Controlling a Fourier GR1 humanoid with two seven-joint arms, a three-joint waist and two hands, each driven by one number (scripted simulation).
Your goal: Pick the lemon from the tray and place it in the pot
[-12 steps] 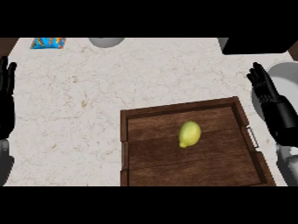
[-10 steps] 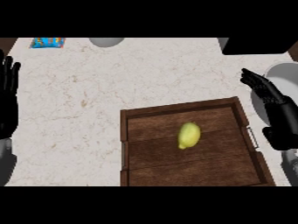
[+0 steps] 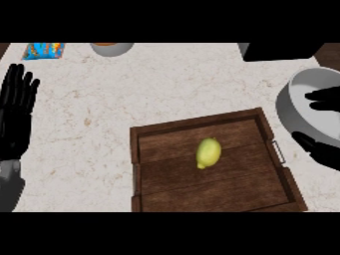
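Presently, largest thing first:

Counter (image 3: 128, 94): pale marbled stone that fills the view and bears everything below.

Tray (image 3: 146, 137): dark wooden, with raised walls, near and right of centre; a small metal handle sits on its right wall.

Pot (image 3: 305, 82): grey and round, just beside the tray's far right corner, partly cut by the right edge; it looks empty where its floor shows.

Left hand (image 3: 10, 117): at the far left edge, fingers straight and spread, pointing away; it is resting, well apart from the tray.

Right hand (image 3: 333, 155): at the right edge, fingers uncurled and holding nothing; the dark fingers show over the pot's rim and bowl while the thumb points left just beside the tray's right wall.

Lemon (image 3: 208, 152): yellow, lying on the tray floor near its middle, lengthwise near to far, untouched by either hand.

Small items: a blue and orange packet (image 3: 43, 50), a small bowl (image 3: 112, 47) and a black block (image 3: 279, 51) along the far edge.

Stage: judged as the reach, with the lift not yet begun.

Risks: the right hand has to cross the tray's right wall and handle, so a low approach could catch them and shove the tray. The lemon is rounded and lies free, so a touch from one side could roll it away. The pot stands close, so a swing might knock its rim.
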